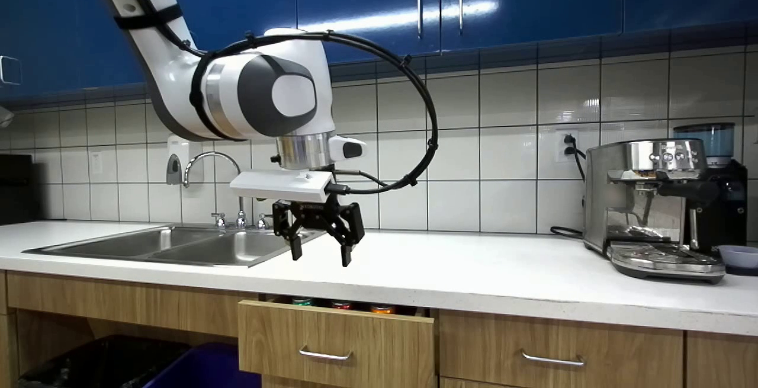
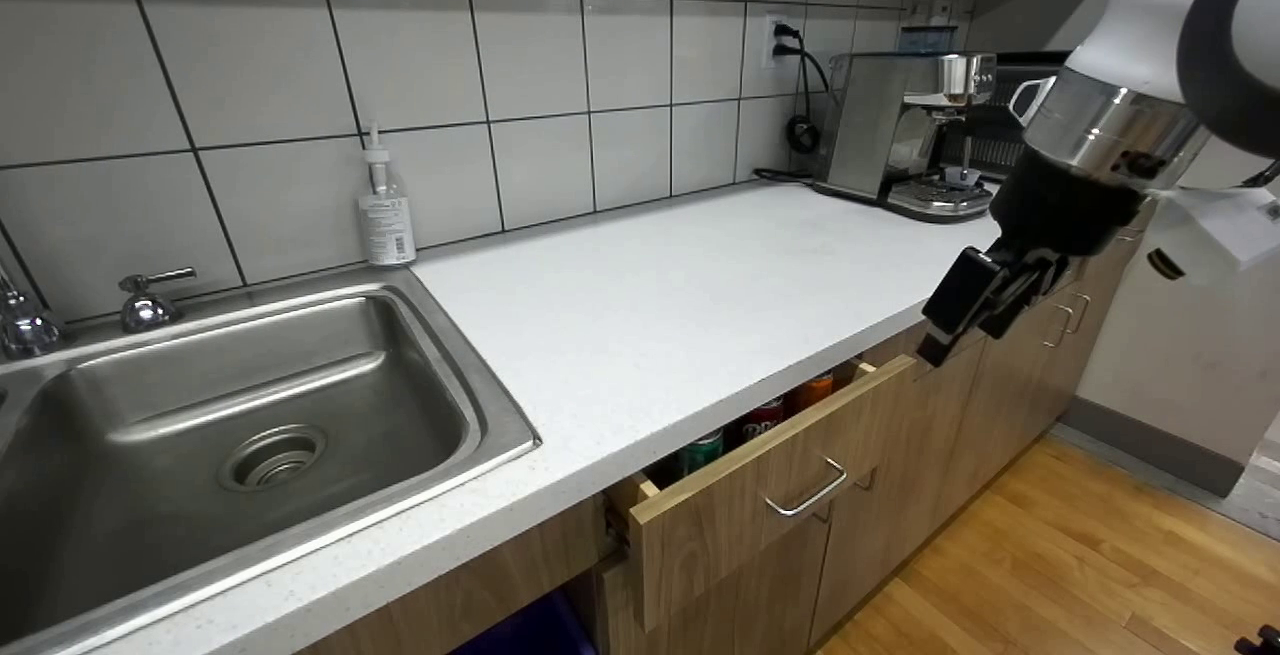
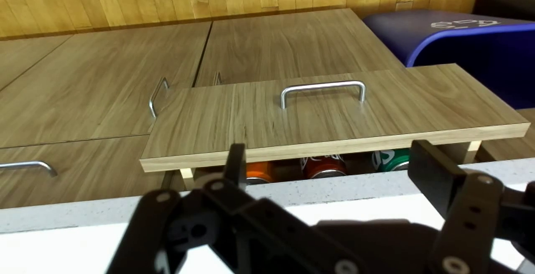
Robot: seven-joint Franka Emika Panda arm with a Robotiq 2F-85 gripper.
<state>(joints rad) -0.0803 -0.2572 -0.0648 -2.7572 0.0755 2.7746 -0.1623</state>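
Observation:
My black gripper [image 1: 321, 257] hangs open, pointing down, with nothing between its fingers. It is above and in front of a partly open wooden drawer [image 1: 337, 334] with a metal handle [image 3: 324, 85]. Inside the drawer stand an orange can [image 2: 815, 390], a dark red can [image 2: 764, 417] and a green can [image 2: 702, 450], seen only at their upper parts. From the wrist view, the orange can [image 3: 260, 171], red can [image 3: 324, 167] and green can [image 3: 391, 160] show in the slot between drawer front and counter edge, apart from the fingers.
A white countertop [image 2: 640, 325] overhangs the drawer. A steel sink [image 2: 300, 365] with a faucet and soap bottle [image 2: 388, 220] lies to one side, an espresso machine [image 1: 645, 198] to the other. Below are a blue bin [image 3: 455, 39] and closed drawers; blue cabinets [image 1: 367, 3] hang above.

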